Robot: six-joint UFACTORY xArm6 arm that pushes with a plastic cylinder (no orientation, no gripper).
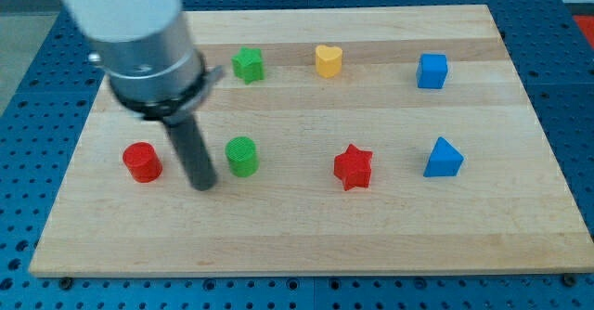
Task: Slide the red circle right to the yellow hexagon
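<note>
One red circular block (142, 161) stands upright, round, no long axis to tell, at the wooden surface's (297, 236) left. My tip (203, 185) sits between it and the green circle (242, 155). No fingers: plain rod. Two greens, two reds, two blues, one yellow heart-like block (328, 60).
</note>
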